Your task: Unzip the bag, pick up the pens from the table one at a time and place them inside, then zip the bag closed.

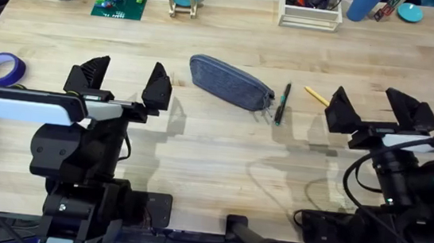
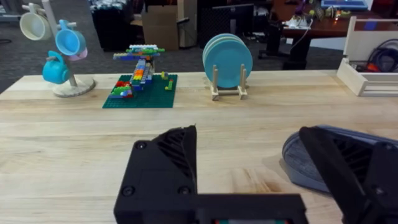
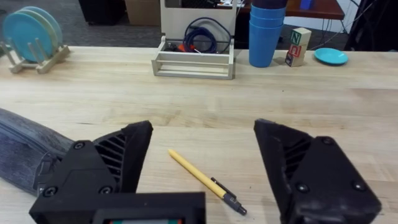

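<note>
Both arms are wearing matte black housings — the left arm is carrying a white wrist bar, black cables are looping off the right arm, and screws are dotting the ribbed, wedge-shaped fingers.

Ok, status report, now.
Left gripper open, empty. Right gripper open, empty, over yellow pen. Bag zipped, dark pen beside it on table. Nothing in the way.

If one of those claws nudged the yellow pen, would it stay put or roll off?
The yellow pen looks slim and round, so it would probably roll on the flat table. Its clip might stop it early. It likely weighs little and stays stiff.
</note>
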Motion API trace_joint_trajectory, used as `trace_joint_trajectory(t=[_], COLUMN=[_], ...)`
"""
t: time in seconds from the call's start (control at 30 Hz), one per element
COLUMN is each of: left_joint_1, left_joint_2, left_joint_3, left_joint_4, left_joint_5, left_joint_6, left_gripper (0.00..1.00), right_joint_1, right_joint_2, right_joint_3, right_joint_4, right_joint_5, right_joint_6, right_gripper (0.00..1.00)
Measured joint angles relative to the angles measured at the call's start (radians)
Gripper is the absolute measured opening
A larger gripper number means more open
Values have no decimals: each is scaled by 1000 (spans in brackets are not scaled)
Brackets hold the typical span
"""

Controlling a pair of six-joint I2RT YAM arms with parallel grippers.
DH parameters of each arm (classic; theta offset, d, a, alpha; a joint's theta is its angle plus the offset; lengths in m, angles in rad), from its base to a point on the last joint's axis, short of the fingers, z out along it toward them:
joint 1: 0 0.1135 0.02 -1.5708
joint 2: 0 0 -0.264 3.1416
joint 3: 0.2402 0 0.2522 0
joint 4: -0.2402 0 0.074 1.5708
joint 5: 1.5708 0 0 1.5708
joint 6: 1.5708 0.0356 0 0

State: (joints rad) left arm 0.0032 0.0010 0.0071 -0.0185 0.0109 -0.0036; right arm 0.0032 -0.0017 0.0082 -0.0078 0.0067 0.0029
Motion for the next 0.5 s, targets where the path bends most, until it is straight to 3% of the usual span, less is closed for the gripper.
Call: trace_joint_trajectory(t=[0.5], left_joint_1=[0], left_joint_2=[0], left_joint_3=[0], left_joint_4=[-1], left_joint_5=[-7], left_joint_6=[0], left_gripper=[994], right_joint_1=[0], right_joint_2=[0], right_joint_3=[0], right_joint_4=[8], right_joint_5=[0], right_joint_6=[0], right_gripper=[996])
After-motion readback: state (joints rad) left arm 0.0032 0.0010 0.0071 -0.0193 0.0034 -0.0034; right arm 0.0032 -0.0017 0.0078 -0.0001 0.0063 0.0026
